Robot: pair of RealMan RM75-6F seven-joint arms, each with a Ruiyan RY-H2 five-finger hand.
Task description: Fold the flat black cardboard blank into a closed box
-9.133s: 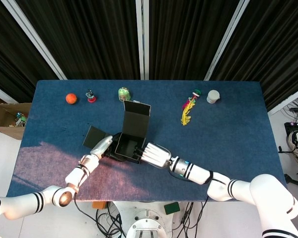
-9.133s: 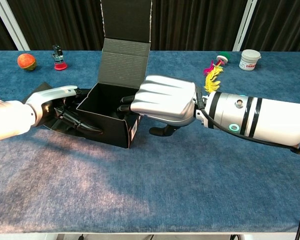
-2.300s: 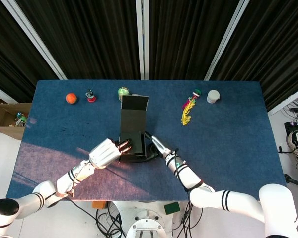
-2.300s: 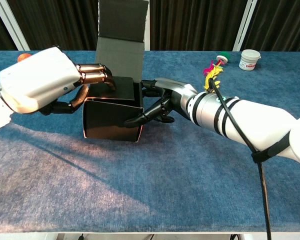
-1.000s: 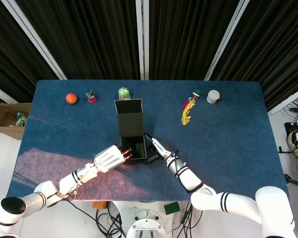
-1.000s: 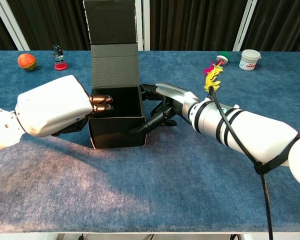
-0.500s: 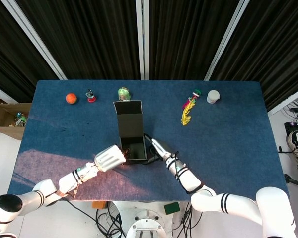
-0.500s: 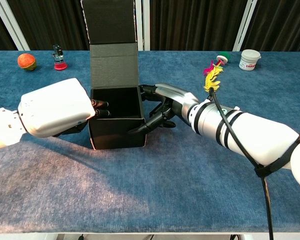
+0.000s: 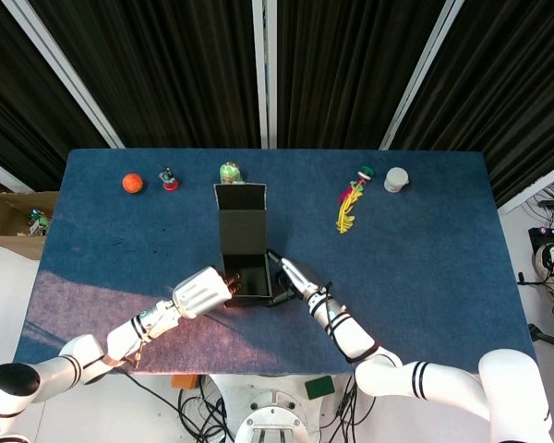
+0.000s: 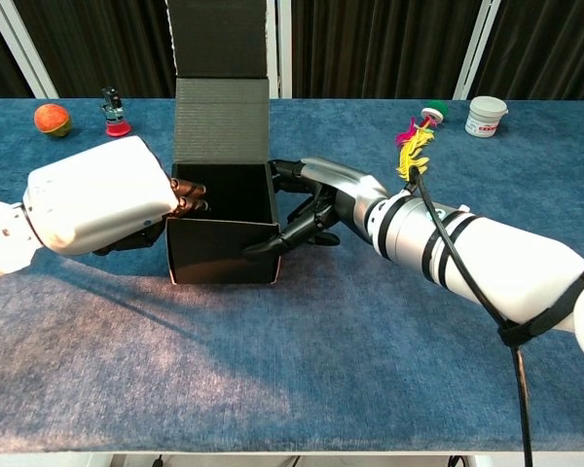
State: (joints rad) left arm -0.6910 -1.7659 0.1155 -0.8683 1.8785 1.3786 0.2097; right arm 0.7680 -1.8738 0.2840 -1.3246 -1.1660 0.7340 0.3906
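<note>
The black cardboard box stands on the blue table with its top open and its lid upright at the back; from above the box sits near the table's front middle. My left hand grips the box's left wall, its fingertips hooked over the rim into the box. My right hand presses its spread fingers against the right wall. From above, the left hand and right hand flank the box.
Along the back edge sit an orange ball, a small figurine, a green toy, a yellow and pink feather toy and a white cup. A cable runs along my right forearm.
Over the last second the box shifted slightly left and away, held between both hands. The left hand's fingertips stay hooked inside the left wall; the right hand stays on the right wall.
</note>
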